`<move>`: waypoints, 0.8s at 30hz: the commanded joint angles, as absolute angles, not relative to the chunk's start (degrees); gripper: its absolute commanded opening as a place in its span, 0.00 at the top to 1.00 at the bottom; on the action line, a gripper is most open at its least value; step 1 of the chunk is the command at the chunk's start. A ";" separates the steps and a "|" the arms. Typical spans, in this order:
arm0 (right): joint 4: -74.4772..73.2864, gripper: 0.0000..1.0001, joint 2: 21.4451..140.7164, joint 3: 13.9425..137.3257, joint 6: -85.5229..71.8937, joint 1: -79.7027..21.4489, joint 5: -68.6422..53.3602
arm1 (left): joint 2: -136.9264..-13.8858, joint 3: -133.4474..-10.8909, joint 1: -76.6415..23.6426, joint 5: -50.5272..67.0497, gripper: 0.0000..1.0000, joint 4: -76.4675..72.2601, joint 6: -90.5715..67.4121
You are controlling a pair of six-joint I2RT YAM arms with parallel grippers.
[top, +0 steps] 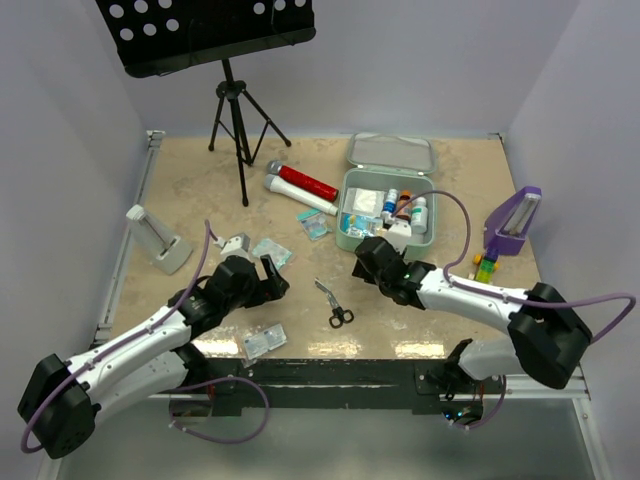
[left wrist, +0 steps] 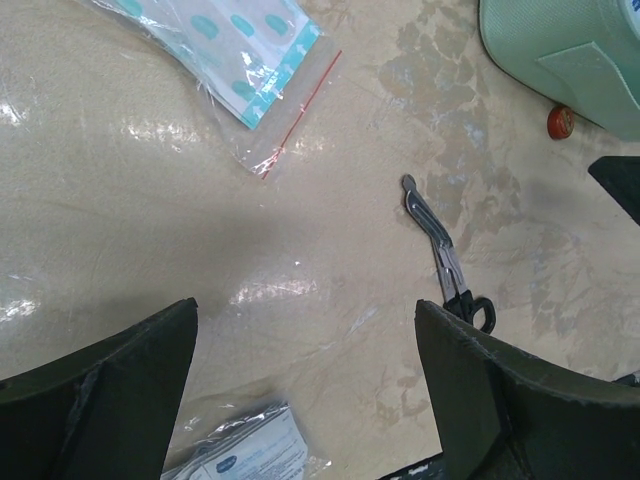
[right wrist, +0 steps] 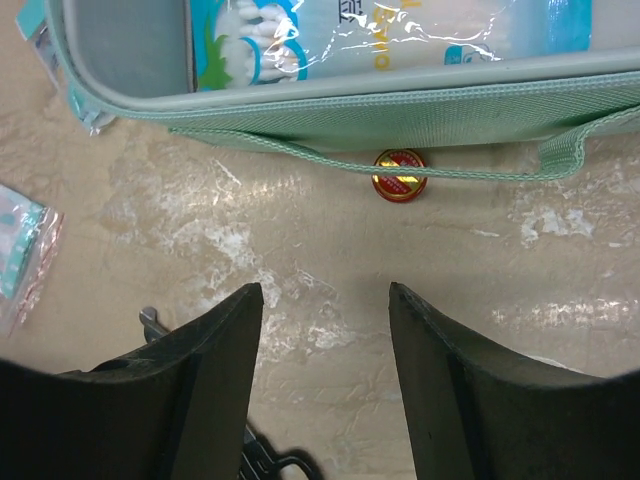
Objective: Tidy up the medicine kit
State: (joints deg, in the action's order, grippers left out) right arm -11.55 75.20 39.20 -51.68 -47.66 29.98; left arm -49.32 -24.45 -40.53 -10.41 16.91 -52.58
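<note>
- Closest to you in the right wrist view is the right tool (right wrist: 323, 305). Its two dark fingers are spread partway, with only bare bench (right wrist: 520, 400) showing between them.
- The medicine kit (right wrist: 400, 110) lies straight ahead of that tool, its near wall running across the view. It sits toward the back of the bench, just right of centre, with its lid (top: 390, 152) thrown open behind it.
- The relation to watch is a small red-and-gold disc (right wrist: 399, 175) in line with the gap between the fingers. It lies flat on the bench, right up against the kit's wall and under a slack green strap (right wrist: 300, 152).
- Your right arm is plainly the nearer one. I judge a short reach forward would do, though the strap and wall crowd the disc's far side.
- The left tool (left wrist: 305, 320) is spread wide and holds nothing, hovering over the middle of the bench, well apart from the kit.
- The scissors (left wrist: 445, 255) lie between the two tools. In the left wrist view their long axis runs away from the left tool, black loops nearest and metal tip farthest.
- Materials:
  - The kit's wall looks finely textured, almost woven, in mint green.
  - A glossy cotton-swab packet (right wrist: 400, 30) is inside it.
  - The disc looks like hard, shiny metal.
  - A crinkly clear zip bag (left wrist: 240, 60) with teal print lies loose.
  - The bench is smooth and mottled beige.
</note>
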 commanded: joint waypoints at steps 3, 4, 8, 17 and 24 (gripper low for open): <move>-6.69 0.39 79.89 37.71 -59.24 -47.37 36.12 | -48.16 -24.17 -40.34 -9.23 0.06 14.94 -53.53; -6.33 0.39 80.68 37.79 -59.24 -47.11 36.30 | -48.25 -24.00 -40.25 -9.14 0.06 15.03 -53.53; -6.42 0.37 83.76 39.11 -59.06 -45.71 36.56 | -48.25 -23.64 -40.25 -8.88 0.06 14.85 -53.44; -2.73 0.36 86.04 39.46 -56.34 -39.46 33.93 | -48.51 -23.73 -40.25 -9.23 0.06 14.59 -52.65; -2.46 0.36 91.05 42.36 -54.84 -38.76 33.31 | -48.78 -23.91 -40.34 -9.23 0.06 14.68 -52.21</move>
